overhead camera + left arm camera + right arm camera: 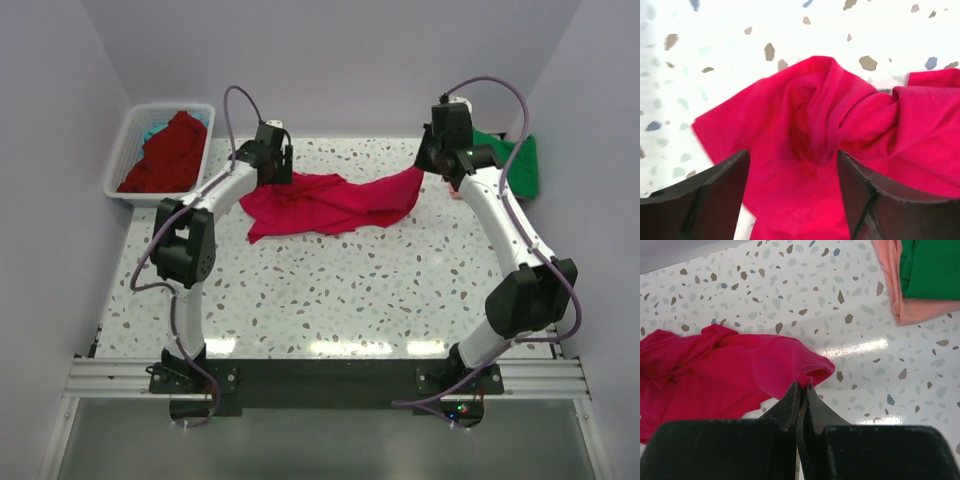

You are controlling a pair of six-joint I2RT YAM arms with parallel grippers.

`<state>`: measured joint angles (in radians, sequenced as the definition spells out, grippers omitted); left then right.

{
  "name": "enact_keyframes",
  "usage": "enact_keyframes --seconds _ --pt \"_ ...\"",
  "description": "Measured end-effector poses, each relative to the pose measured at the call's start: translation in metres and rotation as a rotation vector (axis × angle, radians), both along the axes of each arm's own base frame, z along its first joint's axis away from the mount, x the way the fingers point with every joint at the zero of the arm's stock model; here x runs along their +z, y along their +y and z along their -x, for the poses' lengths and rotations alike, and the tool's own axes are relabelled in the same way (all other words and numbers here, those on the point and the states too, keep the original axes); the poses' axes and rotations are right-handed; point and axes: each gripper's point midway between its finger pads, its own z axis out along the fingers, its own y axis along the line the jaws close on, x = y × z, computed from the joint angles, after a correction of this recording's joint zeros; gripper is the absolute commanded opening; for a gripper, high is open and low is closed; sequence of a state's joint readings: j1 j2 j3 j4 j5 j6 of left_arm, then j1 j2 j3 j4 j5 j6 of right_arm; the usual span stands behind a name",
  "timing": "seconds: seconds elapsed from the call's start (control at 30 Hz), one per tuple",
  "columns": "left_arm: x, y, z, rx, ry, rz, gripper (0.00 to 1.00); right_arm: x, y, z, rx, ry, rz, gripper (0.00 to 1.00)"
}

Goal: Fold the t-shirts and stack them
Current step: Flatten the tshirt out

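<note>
Top view: the crumpled crimson-pink cloth t-shirt [325,205] lies on the table toward twelve o'clock, stretched between both arms, probably so it can be spread flat for folding. The left gripper [272,165] hangs over its nine o'clock end. The right gripper [432,160] lifts its three o'clock corner. A dark red cloth shirt [165,155] sits in the white slatted plastic basket [128,150] at ten o'clock, and a green cloth shirt [520,160] lies at two o'clock

Left wrist view: the jaws stand wide apart and grip nothing, with bunched, creased fabric beneath them

Right wrist view: the jaws are pressed together, pinching the shirt's edge, and the wrinkled cloth trails off toward nine o'clock
</note>
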<state>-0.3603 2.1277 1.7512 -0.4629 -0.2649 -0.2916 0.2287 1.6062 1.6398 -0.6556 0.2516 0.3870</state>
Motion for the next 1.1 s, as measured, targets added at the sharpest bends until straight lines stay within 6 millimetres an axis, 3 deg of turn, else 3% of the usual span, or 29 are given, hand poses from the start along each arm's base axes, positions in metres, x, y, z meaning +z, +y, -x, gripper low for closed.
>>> enact_keyframes --seconds 0.17,0.27,0.33,0.43,0.53,0.67,0.8,0.97,1.1 --pt "0.048 0.018 0.02 0.034 -0.076 0.008 0.75 -0.019 0.003 -0.006 0.0 0.043 -0.002 0.0" --pt "0.076 0.029 0.037 0.059 -0.128 0.039 0.62 -0.026 0.005 -0.008 -0.001 0.058 -0.007 0.0" --pt "0.082 0.04 0.058 0.083 -0.139 0.075 0.54 -0.028 0.006 -0.009 0.002 0.064 -0.013 0.0" --pt "0.07 0.06 0.093 0.123 -0.12 0.141 0.47 -0.032 0.008 -0.01 0.007 0.071 -0.021 0.0" --pt "0.04 0.076 0.127 0.154 -0.074 0.231 0.44 -0.038 0.01 -0.012 0.012 0.085 -0.023 0.0" --pt "0.003 0.068 0.16 0.134 -0.004 0.36 0.44 -0.045 0.012 -0.015 0.015 0.101 -0.022 0.0" --pt "-0.016 0.053 0.171 0.094 0.013 0.503 0.45 -0.045 0.013 -0.015 0.02 0.103 -0.026 0.0" --pt "-0.032 0.054 0.178 0.101 0.002 0.599 0.44 -0.045 0.015 -0.014 0.031 0.107 -0.033 0.0" --pt "-0.034 0.053 0.174 0.099 -0.014 0.615 0.44 -0.045 0.015 -0.014 0.034 0.108 -0.03 0.0"
